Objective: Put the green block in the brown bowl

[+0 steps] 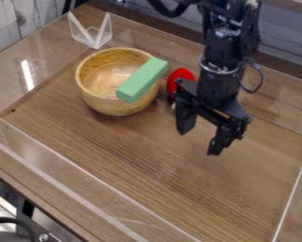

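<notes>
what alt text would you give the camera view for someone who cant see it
A green block rests tilted on the rim of a brown bowl on a wooden table. Beside it, a black end effector points down, open and empty, partly hiding a red toy.

One green block [142, 78], one brown bowl [112, 83], one red strawberry toy [181, 80], one pincer [203, 132].

Bare tabletop [140, 180] below bowl [100, 95]
</notes>
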